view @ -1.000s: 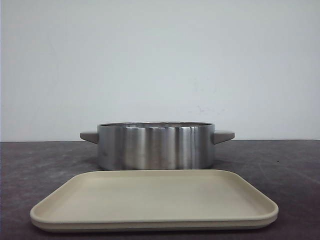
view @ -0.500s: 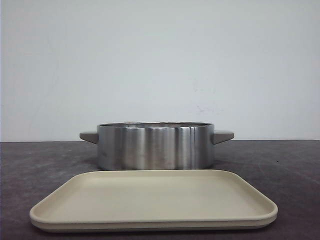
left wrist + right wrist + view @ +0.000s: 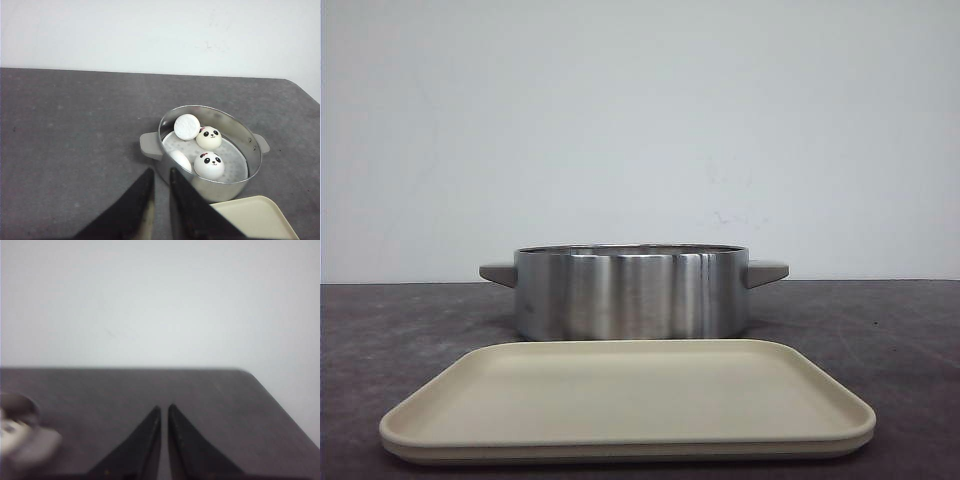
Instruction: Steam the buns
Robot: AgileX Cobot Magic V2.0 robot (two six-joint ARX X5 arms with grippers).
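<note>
A steel pot with grey handles holds the buns on a white liner. Two buns show panda faces. One bun is tipped on its side with its flat base showing, and another lies by the near wall with its face hidden. My left gripper is shut and empty, above the table just beside the pot. My right gripper is shut and empty over bare table, with the pot blurred at the edge of its view. In the front view the pot hides the buns.
A beige rectangular tray lies on the dark grey table in front of the pot and holds nothing; its corner shows in the left wrist view. A white wall stands behind the table. The table's corner is far beyond the right gripper.
</note>
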